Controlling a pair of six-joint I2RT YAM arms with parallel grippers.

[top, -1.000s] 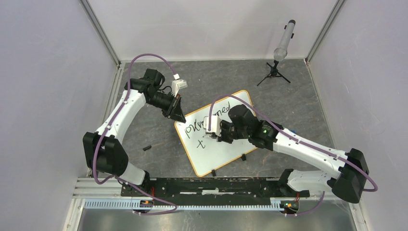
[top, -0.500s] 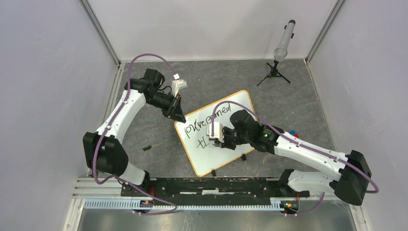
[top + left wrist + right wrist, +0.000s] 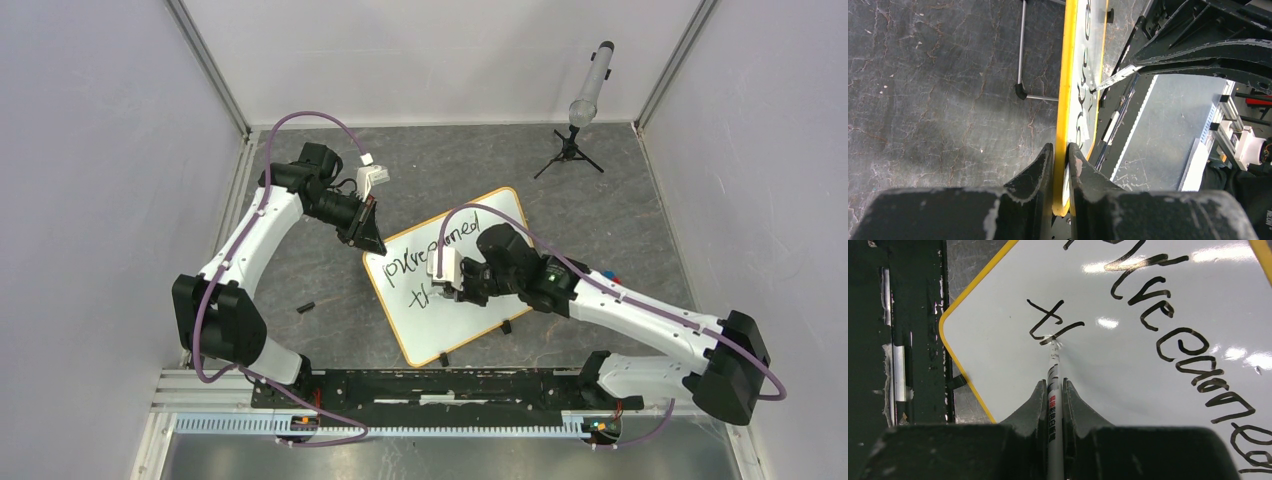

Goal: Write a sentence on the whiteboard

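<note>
- Look at the whiteboard first. Where?
- On the gray table, in the middle, turned at a slant. Yellow-orange frame all around. 2 small black clip feet on the near edge.
- And the sentence?
- Black scrawl on the white, in 2 slanted lines. Top line long and hard to read, ending a bit like "earned". Second line very short: a crossed mark like a "t" and 1 more stroke beside it.
- Now the left pincer. Wide or narrow?
- Narrow. Pinching the frame at the far left corner of the board, 1 finger on each side, both touching.
- And the right pincer?
- Narrow too. Squeezing a thin white marker between both fingers. Red print on the marker's side. Hanging over the left part of the board. Marker tip down on the white, right at the end of the second line.
- Anything else on the table?
- A small black tripod at the far right corner, with a long gray tube on top, well apart from the board. A little black bit to the left of the board, near the left arm. A small red and blue thing just beside the right arm, too tiny to name.
</note>
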